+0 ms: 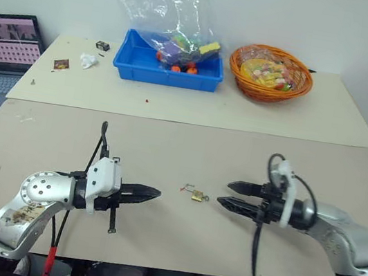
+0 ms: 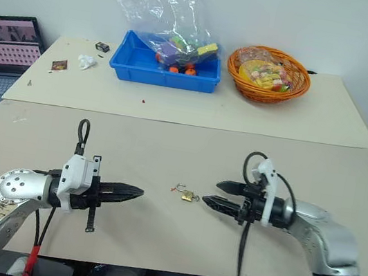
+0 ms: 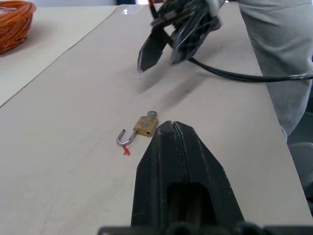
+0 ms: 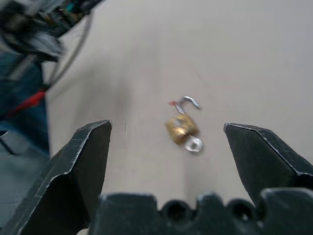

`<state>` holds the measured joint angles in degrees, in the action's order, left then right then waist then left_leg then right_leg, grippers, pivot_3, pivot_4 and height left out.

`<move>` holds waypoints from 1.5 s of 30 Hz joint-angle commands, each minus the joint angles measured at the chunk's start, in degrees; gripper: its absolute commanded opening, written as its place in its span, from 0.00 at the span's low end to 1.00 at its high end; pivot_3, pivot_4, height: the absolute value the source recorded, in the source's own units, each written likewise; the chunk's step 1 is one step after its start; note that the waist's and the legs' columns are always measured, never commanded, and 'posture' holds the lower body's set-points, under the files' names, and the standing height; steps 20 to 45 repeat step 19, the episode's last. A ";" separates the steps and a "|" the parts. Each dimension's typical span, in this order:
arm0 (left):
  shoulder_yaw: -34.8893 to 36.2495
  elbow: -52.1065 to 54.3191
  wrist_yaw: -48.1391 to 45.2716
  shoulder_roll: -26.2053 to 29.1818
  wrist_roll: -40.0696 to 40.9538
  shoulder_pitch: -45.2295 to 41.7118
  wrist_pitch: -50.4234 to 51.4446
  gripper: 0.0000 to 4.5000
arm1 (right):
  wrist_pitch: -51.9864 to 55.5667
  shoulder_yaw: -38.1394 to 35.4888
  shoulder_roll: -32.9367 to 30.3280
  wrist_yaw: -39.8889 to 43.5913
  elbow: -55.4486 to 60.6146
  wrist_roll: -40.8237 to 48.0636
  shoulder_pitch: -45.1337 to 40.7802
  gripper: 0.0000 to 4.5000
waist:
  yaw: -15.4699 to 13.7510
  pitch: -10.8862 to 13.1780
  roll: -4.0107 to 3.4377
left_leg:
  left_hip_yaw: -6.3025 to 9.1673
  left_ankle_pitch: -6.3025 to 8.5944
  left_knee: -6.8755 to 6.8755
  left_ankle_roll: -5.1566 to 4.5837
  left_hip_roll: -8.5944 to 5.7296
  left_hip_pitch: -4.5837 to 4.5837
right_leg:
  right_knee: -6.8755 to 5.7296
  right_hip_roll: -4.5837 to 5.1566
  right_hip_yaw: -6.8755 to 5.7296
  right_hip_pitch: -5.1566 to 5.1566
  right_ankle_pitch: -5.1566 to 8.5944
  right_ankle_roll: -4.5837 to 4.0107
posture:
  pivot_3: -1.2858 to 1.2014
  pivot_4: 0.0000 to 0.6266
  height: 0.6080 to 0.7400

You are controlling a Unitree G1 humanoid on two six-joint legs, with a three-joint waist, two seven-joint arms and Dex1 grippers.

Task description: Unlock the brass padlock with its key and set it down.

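The two eye views look forward and down from the head over the table (image 1: 154,238). Each wrist view looks low and close along its own fingers. All four share the padlock (image 1: 197,196) lying between the grippers.

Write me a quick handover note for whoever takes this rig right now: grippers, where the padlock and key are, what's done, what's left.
Left gripper: fingers shut, empty, hovering beside the lock.
Right gripper: fingers open, empty, on the lock's other side, apart from it.
Brass padlock: lying on the near table between the two grippers, its shackle swung open.
Key: sits at the lock body's end, apparently in the keyhole.
Done: the lock looks unlocked and is set down, with neither gripper touching it.
Left: probably nothing but pulling the arms clear; confirm the shackle is free.
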<state>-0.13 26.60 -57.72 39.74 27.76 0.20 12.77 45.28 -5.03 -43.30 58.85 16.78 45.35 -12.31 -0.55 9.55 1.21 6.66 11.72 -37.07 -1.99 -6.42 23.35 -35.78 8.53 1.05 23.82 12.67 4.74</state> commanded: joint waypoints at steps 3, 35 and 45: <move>5.08 -3.99 17.13 -7.38 -3.84 3.73 4.20 0.00 | -6.05 -6.95 9.36 -24.16 -4.23 -9.12 -4.28 0.97 | 0.19 -0.02 0.03 | -0.20 0.00 0.02 0.01 0.14 -0.10 | 0.02 -0.04 0.07 -0.01 -0.04 -0.06 | 0.52 0.24 1.00; 22.65 -22.02 63.35 -31.76 -16.11 -6.93 -2.10 0.00 | -26.80 -6.36 24.42 -60.61 -22.54 -39.44 -7.65 0.97 | 0.07 -0.05 0.09 | -0.66 -0.31 0.22 0.41 0.29 -0.20 | -0.06 -0.29 0.25 0.27 -0.52 -0.38 | 0.52 0.24 1.00; 22.65 -22.02 63.35 -31.76 -16.11 -6.93 -2.10 0.00 | -26.80 -6.36 24.42 -60.61 -22.54 -39.44 -7.65 0.97 | 0.07 -0.05 0.09 | -0.66 -0.31 0.22 0.41 0.29 -0.20 | -0.06 -0.29 0.25 0.27 -0.52 -0.38 | 0.52 0.24 1.00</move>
